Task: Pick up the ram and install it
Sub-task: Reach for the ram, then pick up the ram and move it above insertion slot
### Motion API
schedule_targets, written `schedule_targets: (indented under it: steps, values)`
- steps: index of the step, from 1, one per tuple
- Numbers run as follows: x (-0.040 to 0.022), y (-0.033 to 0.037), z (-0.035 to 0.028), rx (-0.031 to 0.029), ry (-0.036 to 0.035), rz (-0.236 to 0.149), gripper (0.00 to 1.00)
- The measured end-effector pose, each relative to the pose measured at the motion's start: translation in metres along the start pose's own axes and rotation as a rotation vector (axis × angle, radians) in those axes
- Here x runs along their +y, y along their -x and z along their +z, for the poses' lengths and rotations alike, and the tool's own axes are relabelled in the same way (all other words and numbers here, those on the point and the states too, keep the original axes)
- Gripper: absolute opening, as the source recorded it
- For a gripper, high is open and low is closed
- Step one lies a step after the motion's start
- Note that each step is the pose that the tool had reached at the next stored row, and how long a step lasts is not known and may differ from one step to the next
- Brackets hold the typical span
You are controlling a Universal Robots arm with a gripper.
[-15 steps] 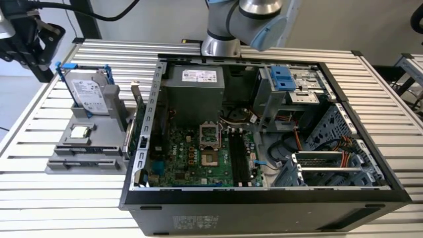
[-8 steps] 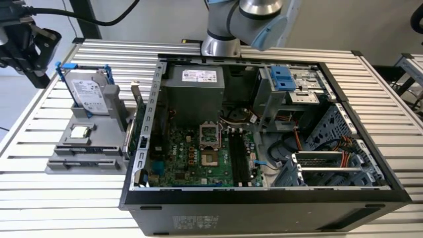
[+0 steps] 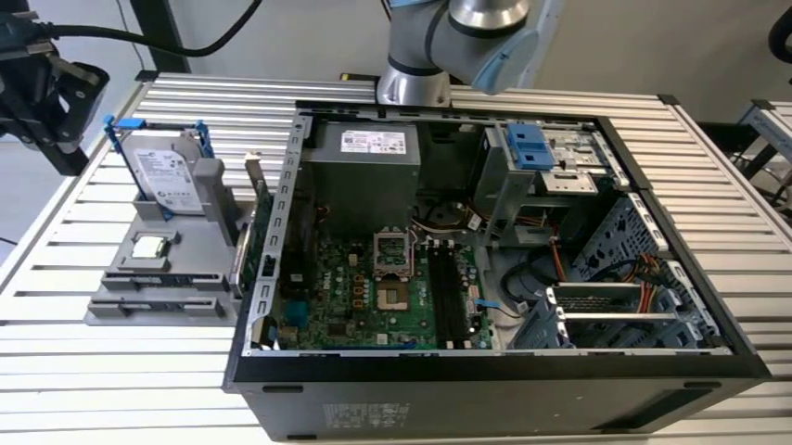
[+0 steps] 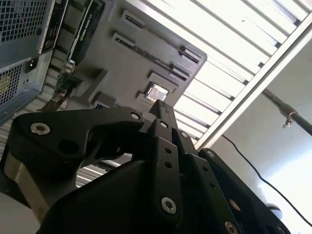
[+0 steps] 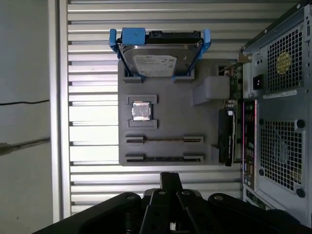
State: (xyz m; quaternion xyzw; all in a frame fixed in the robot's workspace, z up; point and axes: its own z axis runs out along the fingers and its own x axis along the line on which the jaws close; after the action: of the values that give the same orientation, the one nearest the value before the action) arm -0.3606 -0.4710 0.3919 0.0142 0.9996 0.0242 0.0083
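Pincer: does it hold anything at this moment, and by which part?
Nothing is held. The pincer is shut and empty; the ram lies in the grey holder.

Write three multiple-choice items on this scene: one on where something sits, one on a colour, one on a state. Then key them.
1. The processor chip sits:
A) on the floor
B) on the grey tray, between the hard drive and two long slots
C) in a person's hand

2. The hard drive's brackets are:
A) blue
B) red
C) yellow

3. The computer case is:
A) closed
B) standing upright
C) lying with its side open, motherboard showing

Answers:
1. B, since the first wrist view shows the chip on the tray below the drive.
2. A, since the brackets read blue in that view and in the exterior view.
3. C, since the exterior view looks straight in at the board.
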Motion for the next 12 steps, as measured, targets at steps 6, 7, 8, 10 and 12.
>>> schedule_targets:
  steps: [6,7,8,10,12]
  values:
    - [-0.0034,0.0026,-0.0002,0.0009,0.0003,-0.017,0.00]
    - [-0.0039,0.0030,-0.0001,0.0010,0.0003,-0.020,0.00]
    - [-0.0044,0.0037,-0.0002,0.0011,0.0004,-0.024,0.00]
    - [-0.0055,0.0052,-0.0002,0.0014,0.0005,-0.030,0.00]
    - [-0.0064,0.0063,-0.0002,0.0018,0.0006,-0.036,0.00]
